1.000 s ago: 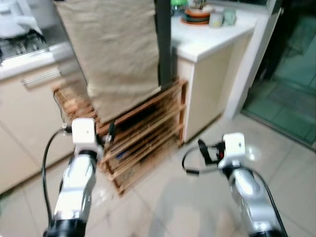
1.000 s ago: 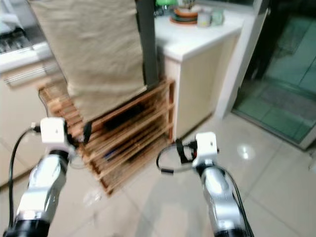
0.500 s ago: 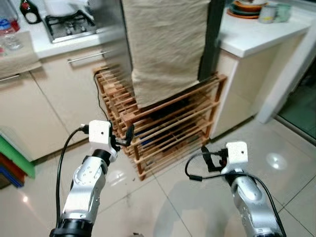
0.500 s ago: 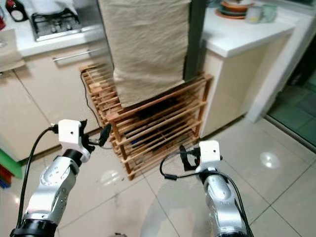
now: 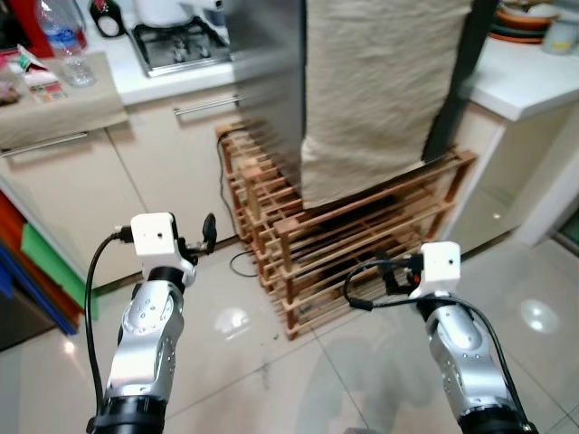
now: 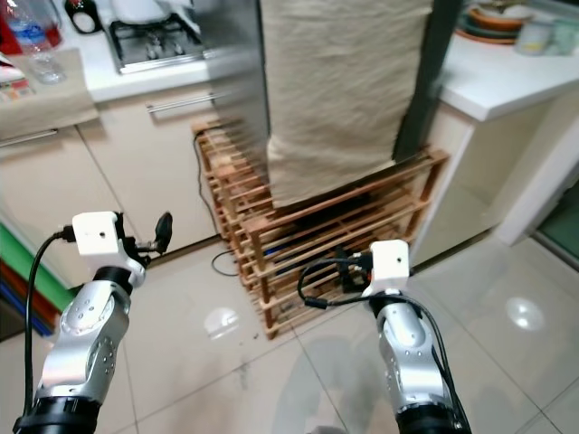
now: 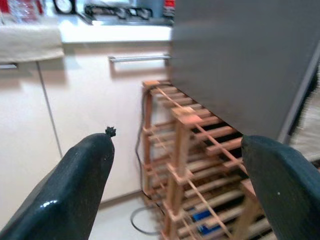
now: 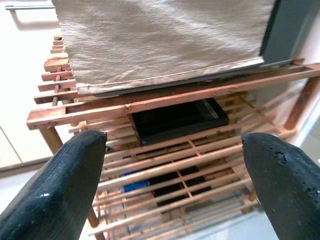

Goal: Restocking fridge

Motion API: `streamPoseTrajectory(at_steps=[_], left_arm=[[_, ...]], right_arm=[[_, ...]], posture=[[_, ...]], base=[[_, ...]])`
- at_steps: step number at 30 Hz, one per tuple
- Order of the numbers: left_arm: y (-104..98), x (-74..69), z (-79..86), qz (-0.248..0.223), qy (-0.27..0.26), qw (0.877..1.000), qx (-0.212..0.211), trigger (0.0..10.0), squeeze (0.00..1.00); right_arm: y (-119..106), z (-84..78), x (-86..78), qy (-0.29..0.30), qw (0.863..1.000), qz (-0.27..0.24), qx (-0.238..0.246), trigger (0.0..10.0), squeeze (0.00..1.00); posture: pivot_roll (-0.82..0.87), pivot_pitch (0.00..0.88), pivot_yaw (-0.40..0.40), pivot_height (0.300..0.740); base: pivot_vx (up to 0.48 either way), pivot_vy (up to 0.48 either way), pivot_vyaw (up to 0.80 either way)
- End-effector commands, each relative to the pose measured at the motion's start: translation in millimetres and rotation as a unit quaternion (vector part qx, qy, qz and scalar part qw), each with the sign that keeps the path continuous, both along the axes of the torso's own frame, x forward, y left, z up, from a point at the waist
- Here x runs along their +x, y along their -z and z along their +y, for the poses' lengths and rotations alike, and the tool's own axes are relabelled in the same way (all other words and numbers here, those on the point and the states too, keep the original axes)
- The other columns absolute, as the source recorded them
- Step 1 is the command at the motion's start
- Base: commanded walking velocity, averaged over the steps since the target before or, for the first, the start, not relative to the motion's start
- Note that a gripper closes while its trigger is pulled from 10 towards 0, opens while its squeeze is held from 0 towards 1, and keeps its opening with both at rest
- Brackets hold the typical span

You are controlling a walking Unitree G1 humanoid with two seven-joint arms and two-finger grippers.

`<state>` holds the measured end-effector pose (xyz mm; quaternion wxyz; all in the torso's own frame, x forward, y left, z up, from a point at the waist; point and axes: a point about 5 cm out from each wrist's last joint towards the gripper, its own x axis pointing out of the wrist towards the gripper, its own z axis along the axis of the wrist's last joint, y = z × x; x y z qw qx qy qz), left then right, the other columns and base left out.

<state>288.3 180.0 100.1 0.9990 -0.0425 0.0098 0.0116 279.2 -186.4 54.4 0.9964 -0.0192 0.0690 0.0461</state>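
Pincers first, since they are nearest to us: our left pincer [image 5: 208, 231] sits at the lower left of the frame and our right pincer [image 5: 391, 276] at the lower right, both raised before us over the tiled floor [image 5: 271, 380]; each wrist view shows its two black fingers spread wide with nothing between them. Just beyond them, in the middle of the frame, stands a low wooden rack [image 5: 362, 244] with slatted shelves, a black tray [image 8: 175, 120] lying on one of them, and a cable [image 5: 237, 264] trailing on the floor at its left foot. Resting on that rack and rising to the upper middle of the frame is the fridge [image 5: 271, 81], its steel side turned toward the left and its front draped with a beige cloth [image 5: 380, 81]. We judge that the front lies ahead and slightly right, so our right pincer is the nearer one to the cloth-covered door. Farther off, a table [image 5: 136, 77] at the upper left carries a gas hob [image 5: 176, 45] and a water bottle [image 5: 63, 45]; another table [image 5: 534, 81] at the upper right carries stacked dishes [image 5: 520, 23].
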Motion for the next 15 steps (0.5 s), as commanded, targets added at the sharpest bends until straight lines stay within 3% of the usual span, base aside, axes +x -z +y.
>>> streamPoseTrajectory(at_steps=[1, 7, 8, 10, 15], left_arm=[[-1.4, -1.2, 2.1, -0.002, -0.002, 1.0, 0.009, 10.0, 0.0], [-3.1, -0.5, -1.7, -0.007, 0.011, 1.0, 0.017, 10.0, 0.0], [-3.0, 3.2, -5.1, 0.0, 0.021, 0.999, 0.04, 10.0, 0.0], [-3.6, 6.0, -6.3, 0.001, 0.029, 0.999, 0.043, 10.0, 0.0], [-15.3, 17.7, -8.4, -0.024, 0.059, 0.997, 0.042, 10.0, 0.0]], right_arm=[[-0.7, 0.8, 2.1, 0.004, 1.0, -0.002, 0.01, 10.0, 0.0], [-1.9, 4.3, 3.4, 0.0, 1.0, -0.005, 0.014, 10.0, 0.0], [-4.7, 5.7, 4.2, 0.001, 1.0, -0.016, 0.019, 10.0, 0.0], [-6.4, 5.9, 4.7, 0.002, 1.0, -0.021, 0.009, 10.0, 0.0], [-9.2, 8.2, 7.4, -0.001, 1.0, -0.021, 0.003, 10.0, 0.0]], posture=[[-0.07, 0.0, 0.068, 0.74], [-0.07, 0.0, 0.062, 0.74], [-0.07, 0.0, 0.059, 0.74], [-0.07, 0.0, 0.057, 0.74], [-0.07, 0.0, 0.058, 0.74]], base=[[0.0, 0.48, 0.43], [0.0, 0.48, 0.42], [0.0, 0.0, 0.47], [0.0, 0.0, 0.53], [0.0, 0.0, -0.16]])
